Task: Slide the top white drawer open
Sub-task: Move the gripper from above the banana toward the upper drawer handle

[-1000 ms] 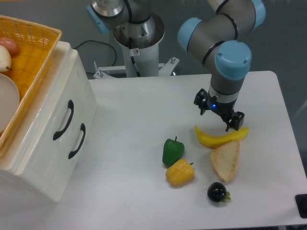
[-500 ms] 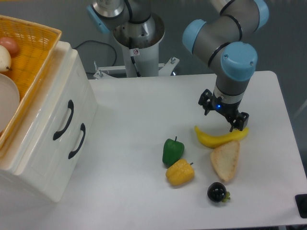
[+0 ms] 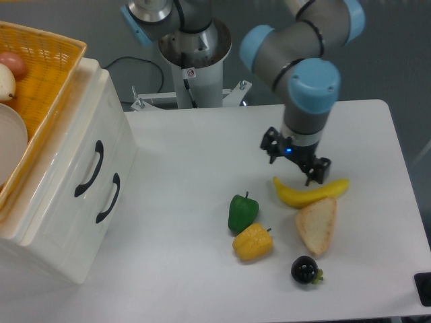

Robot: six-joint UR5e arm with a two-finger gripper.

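- The end effector (image 3: 295, 163) hangs well above the table (image 3: 195, 148), near the stem end of the banana (image 3: 310, 192). Its two fingers stand apart and nothing is between them.
- Compared with half a second ago, the arm has shifted to the left in the picture, toward the cabinet side. One second ago it was a little more right, then it went further right, and now it comes back past that place. The food items have not moved.
- The top white drawer (image 3: 77, 158) is at the left edge of the table, in the white cabinet (image 3: 60, 242). Its front sits flush with the cabinet face, so I judge it is fully closed. Its curved black handle (image 3: 89, 169) is the upper-left one of the two — the lower white drawer (image 3: 101, 208) has the same kind of handle just beside it.
- A yellow basket (image 3: 47, 74) rests on top of the cabinet.
- My judgement: the task is at its beginning. The leftward shift looks like the start of the approach, but the end effector is well apart from the handle.
- The green pepper (image 3: 242, 212), yellow pepper (image 3: 252, 242), bread (image 3: 317, 225) and a dark berry (image 3: 305, 270) lie right of the cabinet — probably below the direct path.
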